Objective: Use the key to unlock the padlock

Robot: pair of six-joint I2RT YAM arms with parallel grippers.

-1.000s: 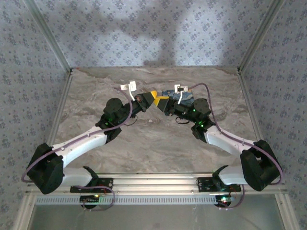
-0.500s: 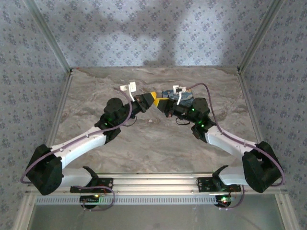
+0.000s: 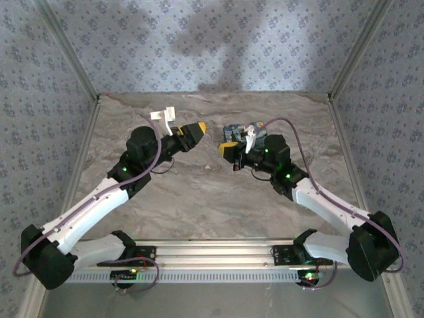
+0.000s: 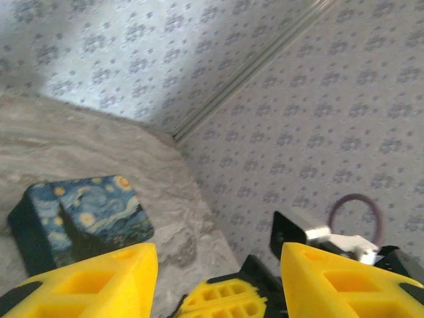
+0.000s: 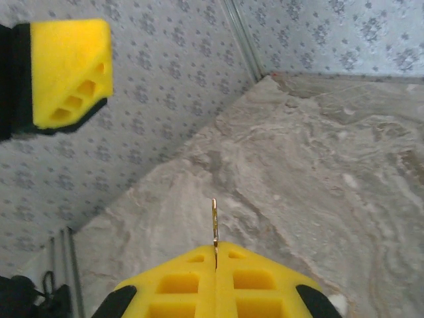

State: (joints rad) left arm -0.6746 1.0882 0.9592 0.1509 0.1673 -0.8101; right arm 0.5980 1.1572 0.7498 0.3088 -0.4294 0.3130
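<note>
Left gripper (image 4: 213,255) pulled back, open | right gripper (image 5: 215,250) pinches key (image 5: 214,222) | box (image 4: 86,212) beside it

right pincer (image 5: 215,250) pinching key (image 5: 214,222), marble table (image 5: 331,165)

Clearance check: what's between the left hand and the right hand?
Nothing. In the top view, just bare table separates the left hand from the right hand. The starry-night box lies past the right hand, not between them.

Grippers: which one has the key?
Right gripper: shut, with the thin key sticking out between its fingers. Left gripper is open, empty.
</note>
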